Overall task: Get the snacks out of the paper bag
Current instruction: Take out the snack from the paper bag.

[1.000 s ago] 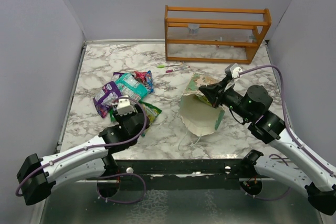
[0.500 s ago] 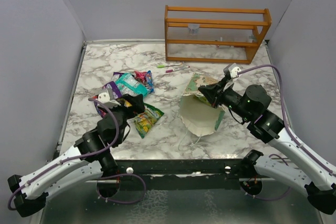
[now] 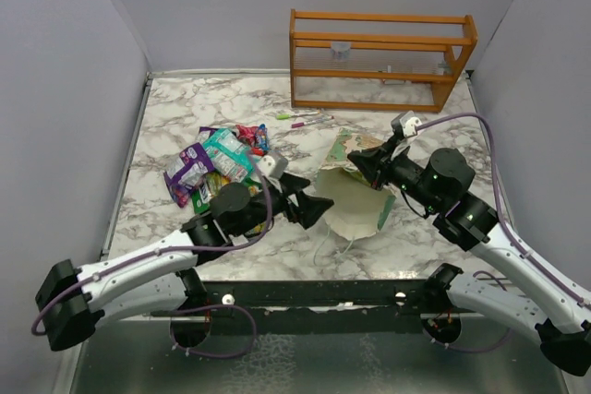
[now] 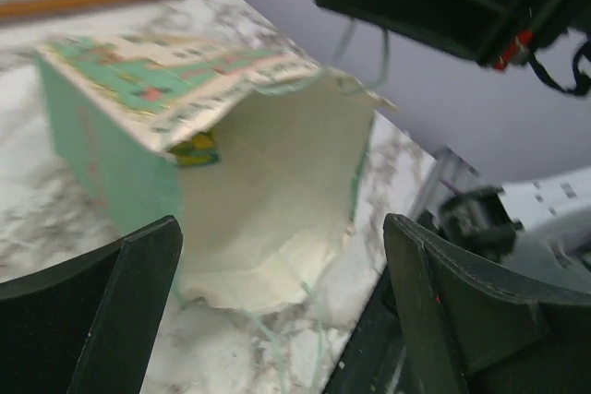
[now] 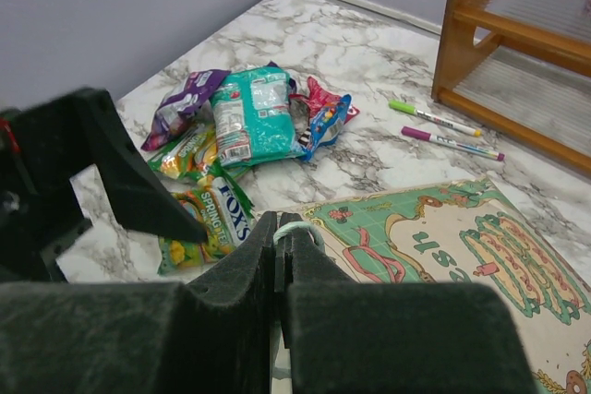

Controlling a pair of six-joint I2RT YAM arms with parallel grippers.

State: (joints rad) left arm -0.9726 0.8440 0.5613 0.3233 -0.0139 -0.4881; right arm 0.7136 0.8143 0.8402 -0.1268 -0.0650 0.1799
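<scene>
The paper bag (image 3: 351,202) lies on its side mid-table, its pale mouth facing the left arm. My right gripper (image 3: 362,161) is shut on the bag's mint string handle (image 5: 295,228) and holds the upper edge up; the printed side (image 5: 462,246) shows below it. My left gripper (image 3: 309,205) is open and empty just in front of the mouth (image 4: 277,191). A small yellow-green bit (image 4: 196,149) shows inside the upper edge. Several snacks (image 3: 217,156) lie piled at the left: teal (image 5: 249,117), purple (image 5: 185,103), red (image 5: 319,103) and a green-yellow one (image 5: 212,219).
An orange wooden rack (image 3: 380,60) stands at the back right. A green pen (image 5: 434,117) and a pink pen (image 5: 452,143) lie in front of it. The bag's other string handle (image 3: 334,246) trails toward the near table edge. Grey walls close in on both sides.
My left gripper has swung right from over the snack pile to the bag's mouth, open and empty. The green-yellow packet stays on the table. The right gripper keeps holding the handle.
</scene>
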